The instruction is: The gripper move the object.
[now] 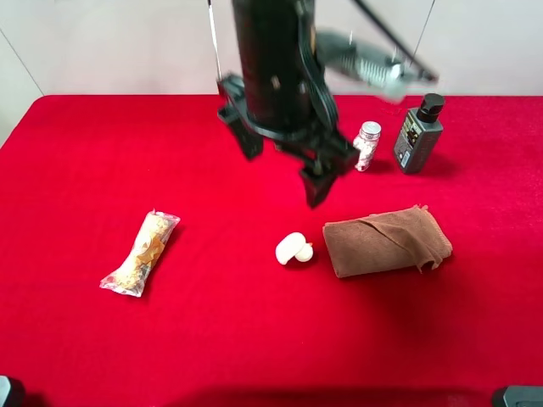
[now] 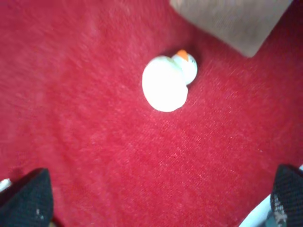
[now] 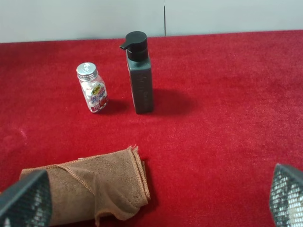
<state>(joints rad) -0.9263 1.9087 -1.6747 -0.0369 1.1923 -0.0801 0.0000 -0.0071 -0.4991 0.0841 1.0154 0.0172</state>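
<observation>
Object [image 1: 293,249]: small glossy white piece, on red cloth [image 1: 212,339] just beside brown towel [image 1: 386,241]; long axis running body-to-knob toward the towel, knob end nearer it. Left gripper [image 1: 282,165]: poised above and slightly behind object, nearer than the right arm; object centred ahead between fingertips [image 2: 28,201] in left wrist view. Jaws spread wide, empty, touching nothing. Right gripper [image 3: 151,201]: likewise spread, empty, facing towel, jar [image 3: 92,87] and dark bottle [image 3: 139,75].

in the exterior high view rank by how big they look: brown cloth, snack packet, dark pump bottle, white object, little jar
1. brown cloth
2. snack packet
3. dark pump bottle, close to the packet, standing farther back
4. white object and little jar look alike, so unranked
</observation>
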